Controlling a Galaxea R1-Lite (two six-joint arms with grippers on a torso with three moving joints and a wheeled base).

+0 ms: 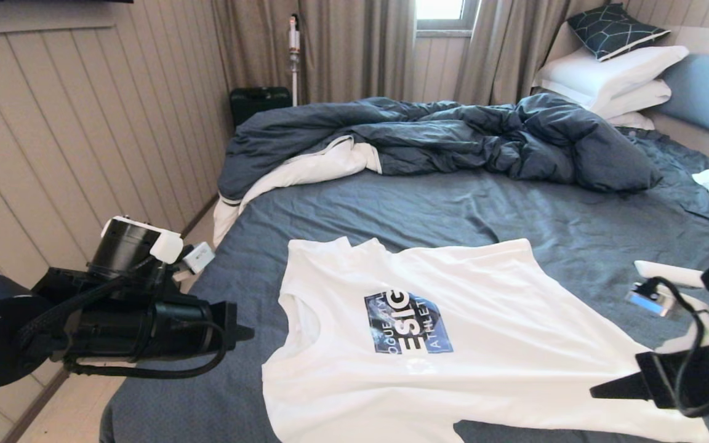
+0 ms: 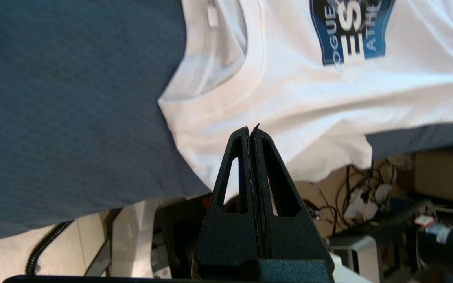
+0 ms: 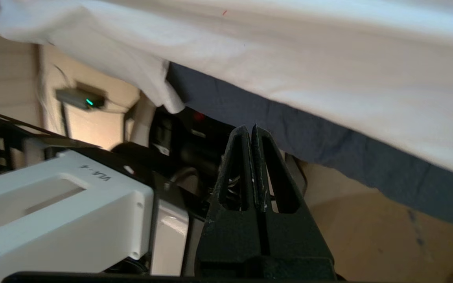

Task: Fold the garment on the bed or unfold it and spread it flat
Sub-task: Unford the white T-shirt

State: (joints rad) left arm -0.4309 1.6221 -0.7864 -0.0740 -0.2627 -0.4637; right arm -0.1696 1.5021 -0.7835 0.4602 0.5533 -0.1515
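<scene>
A white T-shirt [image 1: 477, 344] with a blue printed logo [image 1: 408, 321] lies spread flat on the dark blue-grey sheet of the bed [image 1: 453, 209], collar toward my left and hem toward my right, its near part hanging over the front edge. My left gripper [image 1: 245, 333] is shut and empty, hovering left of the collar; in the left wrist view it [image 2: 251, 128] points over the shirt's shoulder [image 2: 289, 118]. My right gripper [image 1: 600, 390] is shut and empty near the hem; in the right wrist view it [image 3: 250, 128] sits below the shirt [image 3: 328, 70].
A rumpled dark duvet [image 1: 453, 135] lies across the far part of the bed. White pillows [image 1: 613, 77] and a dark patterned cushion [image 1: 613, 29] lean on the light blue headboard [image 1: 708, 92]. A panelled wall [image 1: 53, 154] runs along the left. Cables and robot parts [image 2: 368, 196] sit below the bed's front edge.
</scene>
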